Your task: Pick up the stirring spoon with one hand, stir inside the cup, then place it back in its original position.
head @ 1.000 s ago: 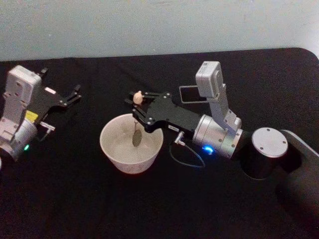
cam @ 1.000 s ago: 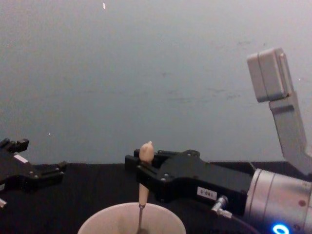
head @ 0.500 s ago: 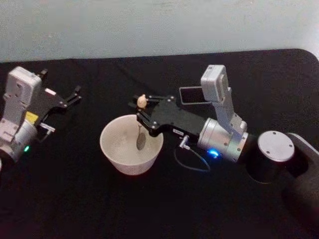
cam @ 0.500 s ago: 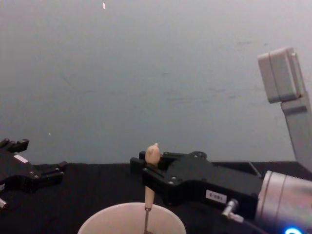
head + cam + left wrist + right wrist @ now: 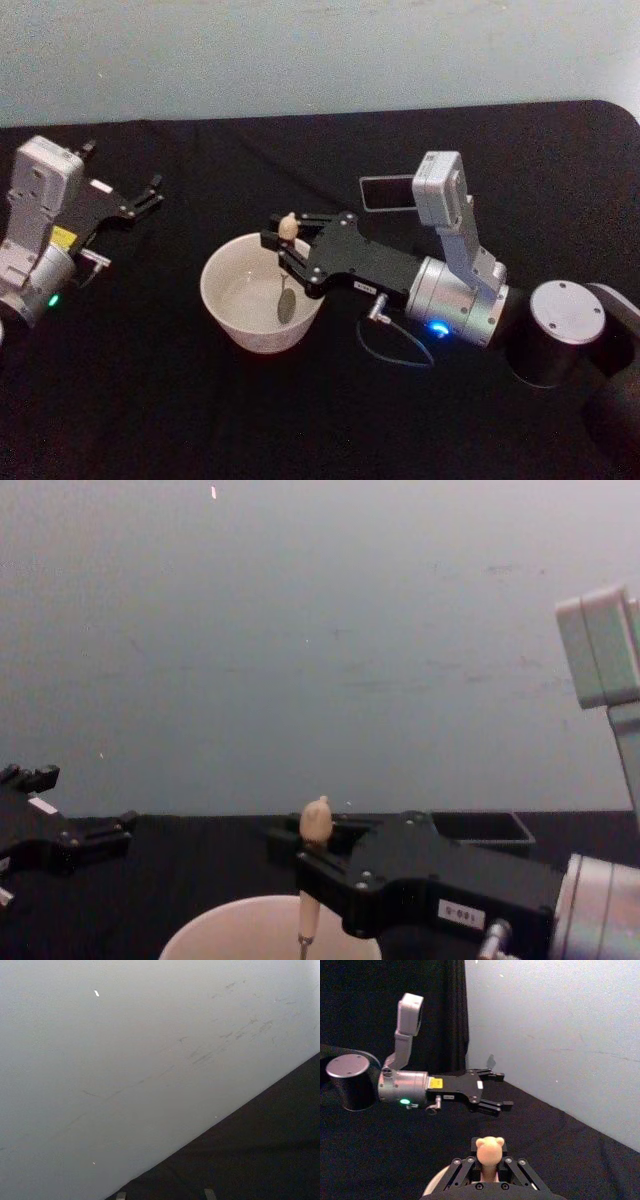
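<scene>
Over the wide cream-rimmed cup (image 5: 215, 290), black right gripper (image 5: 284, 242) keeps jaws closed on the slim metal stirring spoon (image 5: 287, 227) by its beige handle, upright, bowl dipped inside for stirring; left gripper (image 5: 145, 197) idles open, far left.

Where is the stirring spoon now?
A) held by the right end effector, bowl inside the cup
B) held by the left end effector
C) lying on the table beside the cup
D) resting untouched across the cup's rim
A: the right end effector grips the stirring spoon by its handle, metal bowl inside the cup.
</scene>
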{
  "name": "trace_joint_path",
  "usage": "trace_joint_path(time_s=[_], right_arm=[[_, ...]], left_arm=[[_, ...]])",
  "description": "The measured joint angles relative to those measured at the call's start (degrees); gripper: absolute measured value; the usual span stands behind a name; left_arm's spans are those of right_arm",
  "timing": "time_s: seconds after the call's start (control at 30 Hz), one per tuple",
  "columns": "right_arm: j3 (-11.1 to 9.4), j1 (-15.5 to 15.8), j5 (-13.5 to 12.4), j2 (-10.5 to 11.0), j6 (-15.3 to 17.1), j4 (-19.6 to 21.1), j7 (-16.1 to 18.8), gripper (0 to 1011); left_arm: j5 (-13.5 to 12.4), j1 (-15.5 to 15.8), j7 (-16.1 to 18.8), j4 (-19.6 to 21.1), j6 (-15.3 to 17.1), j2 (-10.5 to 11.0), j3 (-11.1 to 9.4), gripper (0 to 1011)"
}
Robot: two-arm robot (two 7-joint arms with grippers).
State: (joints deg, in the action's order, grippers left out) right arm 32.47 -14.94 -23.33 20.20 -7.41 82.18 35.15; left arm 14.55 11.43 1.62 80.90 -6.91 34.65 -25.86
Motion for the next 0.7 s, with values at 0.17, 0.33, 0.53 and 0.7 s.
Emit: trace_joint_path(time_s=[0.17,0.33,0.53,0.7], right_arm=[[0.4,0.4,-0.5,0.3,0.0,1.1,0.7,168],[0.9,0.3,-0.8,0.2,0.0,1.3,1.1,168],[2.0,-0.7,-0.7,-0.7,-0.1,0.5,1.3,168],[2.6,-1.9,-0.4,-1.9,-0.1,-1.1,1.3,168]], left_arm=[[0.0,0.0,0.0,0.0,0.0,0.0,0.0,1001],[0.0,0.0,0.0,0.0,0.0,0.0,0.0,1001],[0.0,0.0,0.0,0.0,0.0,0.0,0.0,1002],[0.0,0.0,0.0,0.0,0.0,0.0,0.0,1001]])
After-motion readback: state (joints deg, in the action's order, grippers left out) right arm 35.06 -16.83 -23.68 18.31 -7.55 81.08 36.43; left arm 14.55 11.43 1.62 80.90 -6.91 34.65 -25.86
